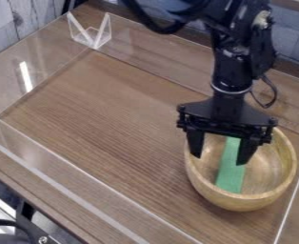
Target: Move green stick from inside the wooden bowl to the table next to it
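The green stick [231, 168] lies inside the wooden bowl [278, 184] at the right front of the table [101, 114], leaning along the bowl's inner slope. My gripper [225, 151] hangs straight down over the bowl's left half, open, its two black fingers spread to either side of the stick's upper end. Nothing is held between them. The left finger [195, 144] stands near the bowl's left rim, the right finger [252, 151] inside the bowl.
Clear acrylic walls [38, 181] run round the tabletop edges. A clear acrylic stand [89, 31] sits at the back left corner. Bare wood-grain surface stretches to the left of the bowl.
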`<state>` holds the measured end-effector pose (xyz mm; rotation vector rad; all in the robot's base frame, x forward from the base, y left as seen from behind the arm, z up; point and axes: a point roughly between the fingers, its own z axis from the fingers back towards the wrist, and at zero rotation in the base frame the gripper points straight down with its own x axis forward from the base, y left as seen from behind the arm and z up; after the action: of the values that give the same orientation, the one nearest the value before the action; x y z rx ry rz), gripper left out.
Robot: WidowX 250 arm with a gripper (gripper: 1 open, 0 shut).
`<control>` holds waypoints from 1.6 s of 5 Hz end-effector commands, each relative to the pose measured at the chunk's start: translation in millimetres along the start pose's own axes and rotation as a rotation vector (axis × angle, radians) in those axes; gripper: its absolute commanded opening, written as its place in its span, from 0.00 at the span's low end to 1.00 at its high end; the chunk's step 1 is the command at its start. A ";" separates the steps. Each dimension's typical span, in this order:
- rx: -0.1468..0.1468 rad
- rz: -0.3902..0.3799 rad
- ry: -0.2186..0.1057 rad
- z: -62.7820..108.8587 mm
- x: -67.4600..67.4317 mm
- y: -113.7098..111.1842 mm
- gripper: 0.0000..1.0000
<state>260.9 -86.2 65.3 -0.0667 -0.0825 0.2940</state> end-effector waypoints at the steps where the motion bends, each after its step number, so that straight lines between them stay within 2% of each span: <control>1: -0.017 0.026 -0.051 5.1 8.6 0.8 1.00; 2: -0.005 0.057 -0.054 -3.3 13.2 4.1 1.00; 3: 0.001 0.051 -0.057 -17.3 6.1 -1.9 1.00; 4: 0.001 0.034 -0.064 -23.2 -0.4 -10.1 1.00; 5: -0.005 -0.023 -0.060 -25.4 -2.6 -12.5 0.00; 6: -0.019 -0.059 -0.063 -13.5 8.3 -7.0 0.00; 7: -0.052 -0.088 -0.080 11.5 23.2 -0.9 0.00; 8: -0.075 -0.033 -0.100 33.9 27.5 7.4 0.00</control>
<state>274.7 -68.5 85.4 -0.1076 -0.1404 0.2671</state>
